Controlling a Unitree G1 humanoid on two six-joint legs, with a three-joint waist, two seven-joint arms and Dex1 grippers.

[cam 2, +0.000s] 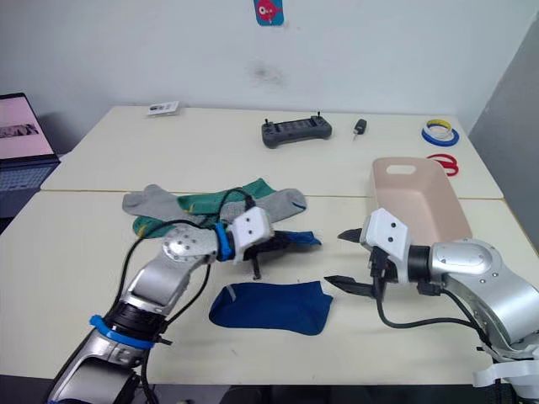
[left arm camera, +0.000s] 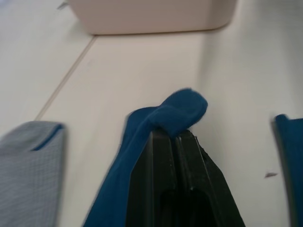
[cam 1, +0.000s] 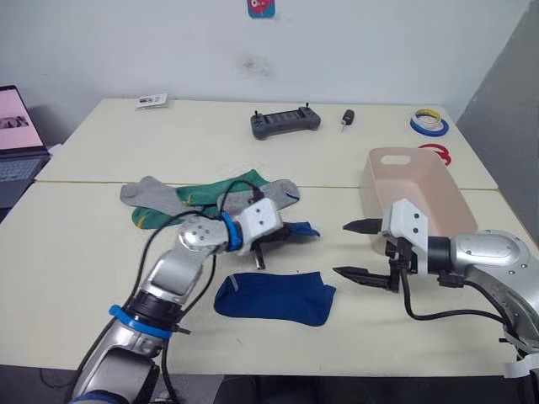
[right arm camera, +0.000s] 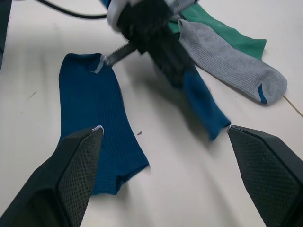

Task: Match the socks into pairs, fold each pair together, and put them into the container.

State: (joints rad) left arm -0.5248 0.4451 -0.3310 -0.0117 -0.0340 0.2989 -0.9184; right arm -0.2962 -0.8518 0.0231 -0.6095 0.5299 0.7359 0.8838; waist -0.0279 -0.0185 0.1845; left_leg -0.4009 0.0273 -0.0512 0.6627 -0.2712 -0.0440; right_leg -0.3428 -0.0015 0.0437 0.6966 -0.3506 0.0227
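Left eye view: left end effector (cam 1: 268,250) clamped on one dark blue sock (cam 1: 296,231); its mate (cam 1: 275,298) lies flat just below, lengthwise toward the wide-apart right end effector (cam 1: 364,250).

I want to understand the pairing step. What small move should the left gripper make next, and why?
Probably open and lay its blue sock on the table just behind the flat blue sock. The left gripper is shut on one of that pair, the other lies alone nearby, and the right gripper waits open.
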